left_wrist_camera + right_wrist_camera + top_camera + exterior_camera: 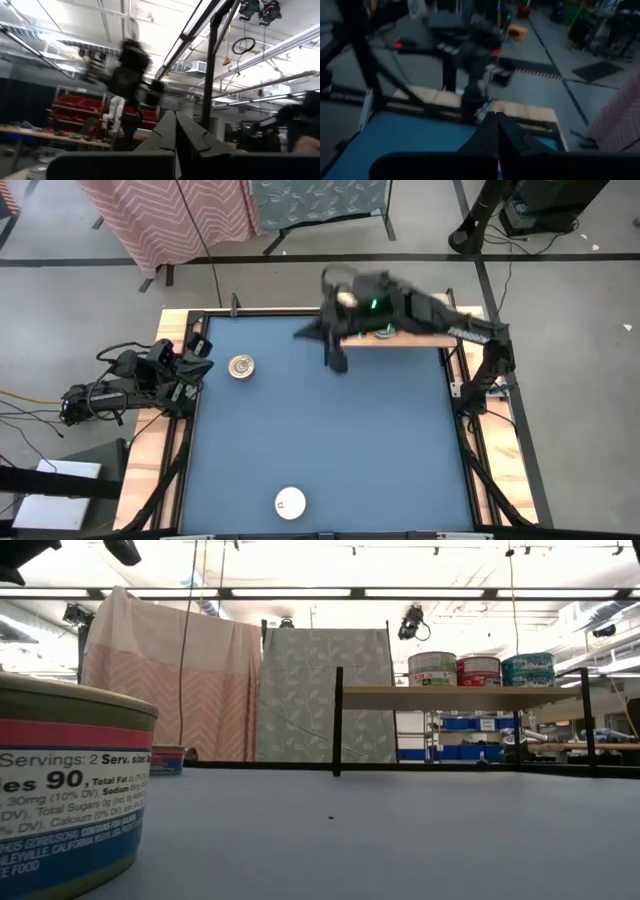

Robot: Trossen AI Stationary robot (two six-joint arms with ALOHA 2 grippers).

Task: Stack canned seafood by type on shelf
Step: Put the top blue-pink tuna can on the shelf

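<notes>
The shelf (430,338), a light-wood plank on dark uprights, stands at the table's far right. In the low view the shelf (460,696) carries three stacks of two tins: a grey-green one (432,668), a red one (478,670) and a teal one (527,668). A gold-lidded tin (240,367) rests on its base at the far left, a white-lidded tin (290,502) at the near edge. My right gripper (310,332) hovers blurred high over the table left of the shelf, shut and empty (496,131). My left gripper (200,348) is parked at the left edge, shut (175,134).
One tin (70,790) with a red and blue label fills the low view's left foreground; another small tin (167,760) stands far behind it. Wooden side rails (160,440) border the blue table (330,440). Cloth-draped racks (320,690) stand beyond the far edge.
</notes>
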